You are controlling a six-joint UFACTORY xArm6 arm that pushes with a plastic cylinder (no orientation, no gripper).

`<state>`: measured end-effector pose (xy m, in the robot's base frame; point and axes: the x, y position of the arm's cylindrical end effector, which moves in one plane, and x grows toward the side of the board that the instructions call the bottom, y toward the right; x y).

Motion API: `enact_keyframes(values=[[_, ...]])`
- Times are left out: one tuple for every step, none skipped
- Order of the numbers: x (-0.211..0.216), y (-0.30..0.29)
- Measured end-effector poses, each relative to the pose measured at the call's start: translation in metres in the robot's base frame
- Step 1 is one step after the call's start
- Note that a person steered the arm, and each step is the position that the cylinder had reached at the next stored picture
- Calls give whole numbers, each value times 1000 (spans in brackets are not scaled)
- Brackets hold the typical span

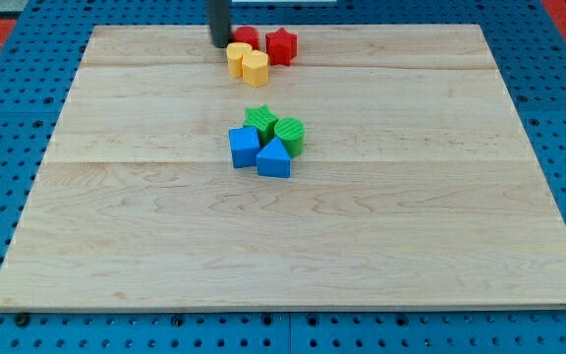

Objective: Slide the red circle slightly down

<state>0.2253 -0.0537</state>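
The red circle [247,37] lies near the top edge of the wooden board [116,226], partly hidden behind the yellow blocks. A red star [281,45] sits just to its right. Two yellow blocks [237,55] [255,68] lie touching, just below the red circle. My tip [220,43] comes down from the view's top and stands at the left of the red circle and the upper yellow block, close to both.
A cluster sits at the board's middle: a green star [259,121], a green circle [290,134], a blue cube-like block [244,147] and a blue triangle [274,158]. Blue pegboard [8,118] surrounds the board.
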Motion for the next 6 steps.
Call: enact_keyframes(values=[[0,81],[-5,131],[-33,110],[-33,131],[-24,170],[22,200]])
